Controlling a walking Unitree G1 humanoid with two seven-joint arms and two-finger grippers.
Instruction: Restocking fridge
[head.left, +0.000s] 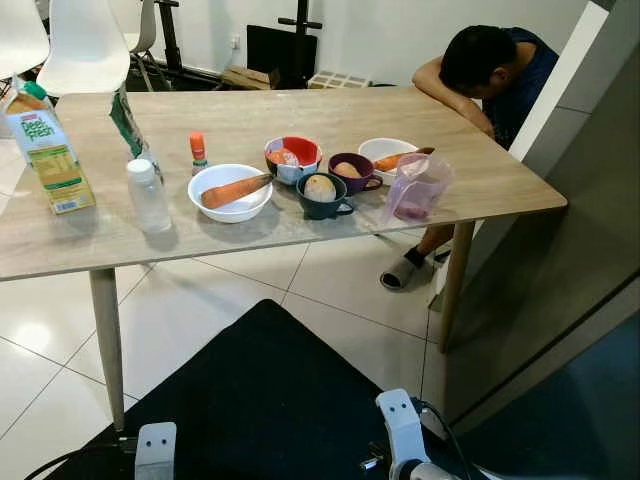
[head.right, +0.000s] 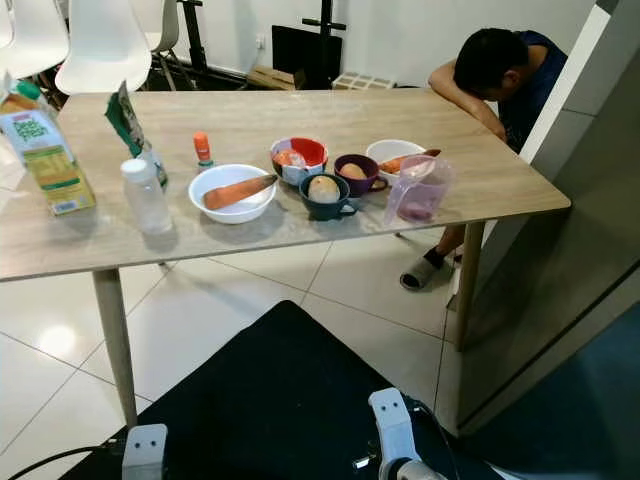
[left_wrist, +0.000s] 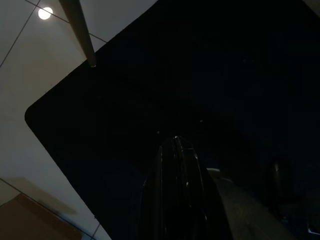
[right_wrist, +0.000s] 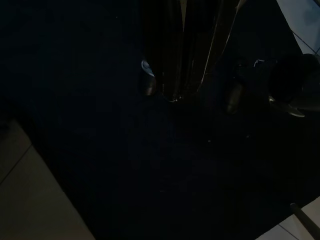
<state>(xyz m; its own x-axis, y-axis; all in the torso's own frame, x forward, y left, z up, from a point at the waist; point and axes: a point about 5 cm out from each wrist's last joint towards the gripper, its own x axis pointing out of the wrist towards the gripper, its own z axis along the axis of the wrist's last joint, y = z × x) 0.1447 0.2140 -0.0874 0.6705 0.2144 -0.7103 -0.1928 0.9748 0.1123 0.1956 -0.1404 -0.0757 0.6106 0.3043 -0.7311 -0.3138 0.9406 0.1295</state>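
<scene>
Both arms hang idle low by the body over the black mat (head.left: 270, 390), well short of the table (head.left: 500, 190). Left hand (left_wrist: 175, 150) in its wrist view: fingers look pressed together, closed, holding nothing. Right hand (right_wrist: 181, 55): the view is too dark to tell whether it is open or closed.

All the stock is ahead and up from both hands, on the table. From the robot's left: juice carton (head.left: 47, 150) upright near the left edge, clear bottle (head.left: 147, 195) upright beside it, green packet (head.left: 128, 125) behind, small orange-capped bottle (head.left: 198, 152). Centre: white bowl (head.left: 232, 205) with a carrot (head.left: 236, 190) lying across it, long axis left-right, thin tip toward the red bowl (head.left: 292, 158). Then dark blue cup (head.left: 322, 195), purple cup (head.left: 350, 172), second white bowl (head.left: 385, 150), and a clear jug (head.left: 418, 187) nearest the right corner.

Judgement: carton and bottle sit on the left arm's side, jug and cups on the right arm's side; nothing is within reach, so the robot must step closer first.

A person (head.left: 490, 65) leans on the far right corner, head down, close to the jug side.
</scene>
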